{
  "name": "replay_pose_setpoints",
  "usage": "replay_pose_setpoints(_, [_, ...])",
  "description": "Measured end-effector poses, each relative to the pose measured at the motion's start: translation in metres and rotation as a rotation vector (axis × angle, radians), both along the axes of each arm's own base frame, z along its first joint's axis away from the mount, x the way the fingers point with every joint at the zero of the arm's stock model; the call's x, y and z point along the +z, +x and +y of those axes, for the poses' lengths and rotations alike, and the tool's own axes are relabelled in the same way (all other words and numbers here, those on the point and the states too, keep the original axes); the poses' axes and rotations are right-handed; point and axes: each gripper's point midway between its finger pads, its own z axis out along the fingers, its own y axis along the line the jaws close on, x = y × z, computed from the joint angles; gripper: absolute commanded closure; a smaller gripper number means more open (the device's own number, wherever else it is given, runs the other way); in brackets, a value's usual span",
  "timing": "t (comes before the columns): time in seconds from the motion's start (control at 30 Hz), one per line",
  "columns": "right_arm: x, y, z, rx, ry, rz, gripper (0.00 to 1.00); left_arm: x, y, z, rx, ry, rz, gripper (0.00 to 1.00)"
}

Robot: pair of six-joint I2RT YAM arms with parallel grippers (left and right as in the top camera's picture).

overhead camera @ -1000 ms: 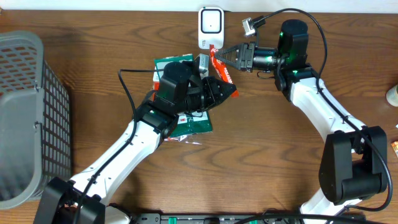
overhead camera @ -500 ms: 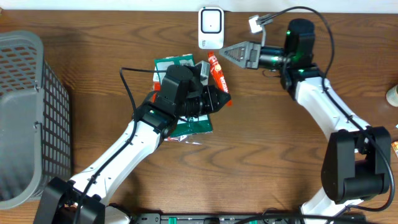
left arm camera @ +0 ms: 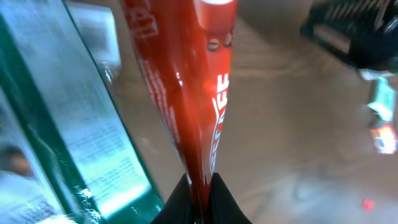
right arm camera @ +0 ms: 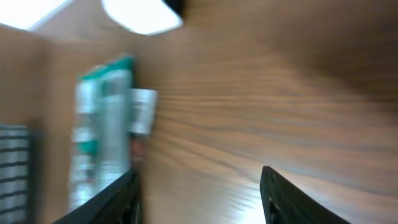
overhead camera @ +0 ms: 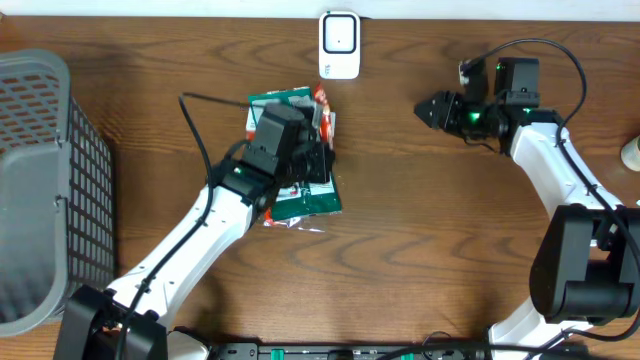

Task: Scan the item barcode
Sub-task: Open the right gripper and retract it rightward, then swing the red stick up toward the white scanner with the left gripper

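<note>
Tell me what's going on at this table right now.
The left gripper is shut on a thin glossy red packet, holding it over a green packet that lies on the brown wooden table, short of the small white scanner. The right gripper hangs open and empty off to the side, touching nothing.

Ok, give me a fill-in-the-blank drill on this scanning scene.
The left gripper grips a packet coloured ___.
The right gripper stands ___, holding nothing.
The grey basket stands on the robot's ___ side.
Missing words: red, open, left.
</note>
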Motion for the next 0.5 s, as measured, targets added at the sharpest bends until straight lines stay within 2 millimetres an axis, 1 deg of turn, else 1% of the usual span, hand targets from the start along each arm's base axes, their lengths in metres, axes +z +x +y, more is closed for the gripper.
replay_pose_setpoints(0.03, [-0.005,-0.001,-0.006,-0.007,-0.045,0.003,0.41,0.008,0.004,-0.002,-0.007,0.000,-0.026,0.93])
replay_pose_setpoints(0.1, [-0.012,0.002,-0.020,-0.031,-0.143,-0.004,0.40,0.033,0.009,-0.011,-0.048,-0.038,-0.087,0.93])
replay_pose_setpoints(0.13, [-0.013,0.003,-0.023,-0.038,-0.162,-0.007,0.40,0.045,0.010,-0.017,-0.082,-0.070,-0.115,0.93])
replay_pose_setpoints(0.17, [-0.015,0.004,-0.029,-0.049,-0.198,-0.010,0.39,0.063,0.007,-0.028,-0.139,-0.132,-0.149,0.92])
replay_pose_setpoints(0.2, [-0.017,0.005,-0.034,-0.061,-0.227,-0.011,0.38,0.075,0.004,-0.035,-0.181,-0.179,-0.169,0.93])
replay_pose_setpoints(0.23, [-0.018,0.006,-0.039,-0.075,-0.258,-0.011,0.36,0.092,-0.004,-0.046,-0.248,-0.259,-0.178,0.93])
replay_pose_setpoints(0.33, [-0.022,0.005,-0.047,-0.087,-0.307,-0.006,0.36,0.124,-0.025,-0.061,-0.384,-0.420,-0.163,0.93])
replay_pose_setpoints(0.4, [-0.023,0.002,-0.046,-0.078,-0.303,0.007,0.36,0.144,-0.041,-0.067,-0.477,-0.520,-0.135,0.93])
replay_pose_setpoints(0.5, [-0.020,0.001,-0.037,-0.048,-0.256,-0.002,0.35,0.171,-0.067,-0.068,-0.631,-0.623,-0.121,0.92])
